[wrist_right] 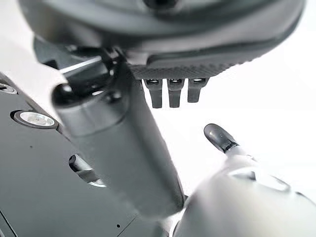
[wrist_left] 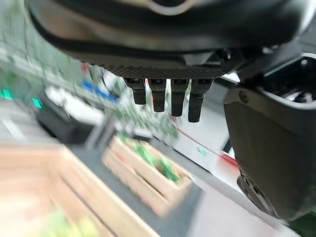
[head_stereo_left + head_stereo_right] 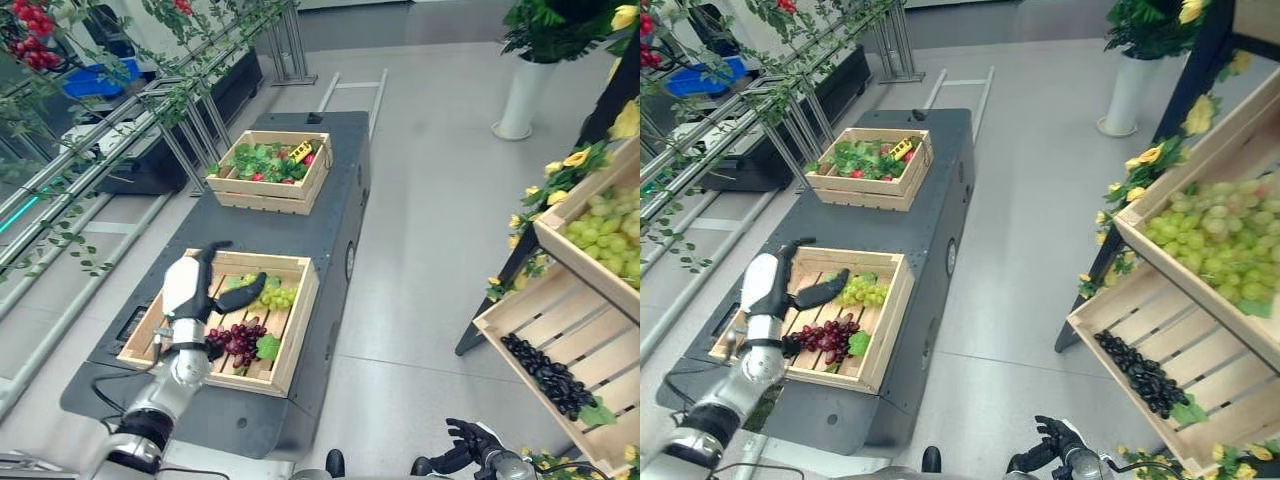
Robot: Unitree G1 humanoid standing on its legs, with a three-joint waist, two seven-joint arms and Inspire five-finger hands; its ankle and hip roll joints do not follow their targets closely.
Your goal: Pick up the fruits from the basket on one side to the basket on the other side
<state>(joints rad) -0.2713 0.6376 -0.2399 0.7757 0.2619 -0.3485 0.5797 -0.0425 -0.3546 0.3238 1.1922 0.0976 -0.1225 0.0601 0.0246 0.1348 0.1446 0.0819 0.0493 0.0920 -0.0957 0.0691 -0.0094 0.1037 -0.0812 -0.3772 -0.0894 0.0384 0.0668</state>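
The left hand (image 3: 190,290) hovered above the near crate (image 3: 296,330), its fingers straight and spread from the thumb, holding nothing. Just below and beside its fingertips lay the green grapes (image 3: 272,297); nearer the wrist, under the palm's edge, lay the dark red grapes (image 3: 236,341) with a green leaf (image 3: 267,347). Beyond the fingertips, well apart on the same dark platform (image 3: 330,215), stood the far crate (image 3: 265,190), which held leafy greens and red fruit (image 3: 270,162). The right hand (image 3: 468,441) hung low, well apart from both crates, its fingers open and holding nothing. Judged from this arrangement, the step in hand was the reach for a grape bunch. To do it well, the hand would need to descend with thumb and fingers straddling one bunch, close near the stem rather than on loose berries, and lift straight up clear of the crate wall before travelling toward the far crate.
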